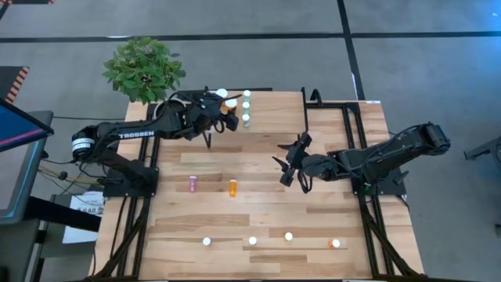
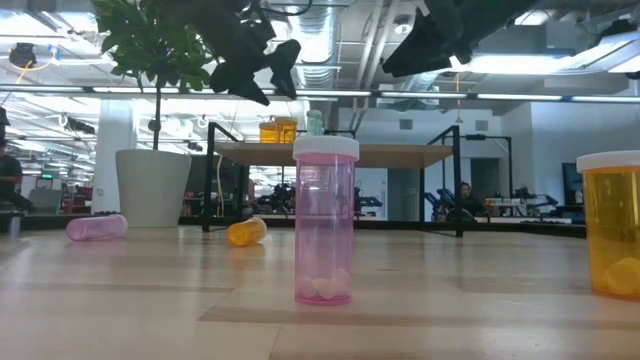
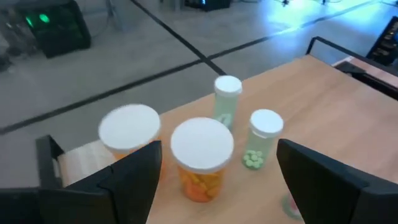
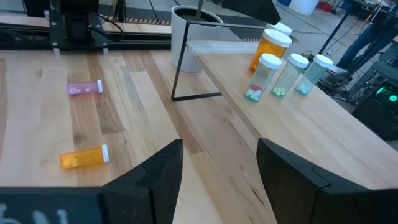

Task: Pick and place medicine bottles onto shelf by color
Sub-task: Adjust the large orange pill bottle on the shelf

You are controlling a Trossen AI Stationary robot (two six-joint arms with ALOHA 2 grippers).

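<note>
- Left gripper [image 1: 225, 110] is over the back-left corner of the shelf [image 1: 329, 102], fingers spread, holding nothing. From its wrist camera the two dark fingers [image 3: 134, 171] stand either side of an upright orange bottle [image 3: 200, 160] with a white cap; no contact visible.
- A second large orange bottle [image 3: 129, 130] stands just beside the first, nearer the shelf edge.
- Three pale green bottles [image 4: 287, 73] stand upright in a short row next to the orange pair on the shelf top. Small pills show in the bottoms of at least two.
- Right gripper [image 1: 286, 162] hangs above the table near mid-width, in front of the shelf, fingers apart, holding nothing.
- On the tabletop [image 1: 266, 211], lying on their sides: one pink bottle [image 1: 192, 183] and one orange bottle [image 1: 232, 187], near each other, well apart from the shelf.
- Along the front edge of the table, four bottles stand upright in a loose row. The low camera shows one as a pink bottle [image 2: 325, 220] with white pills inside, and an orange bottle [image 2: 612, 225] at the right end.
- Potted plant [image 1: 143, 69] sits at the back-left corner, just beside the shelf.
</note>
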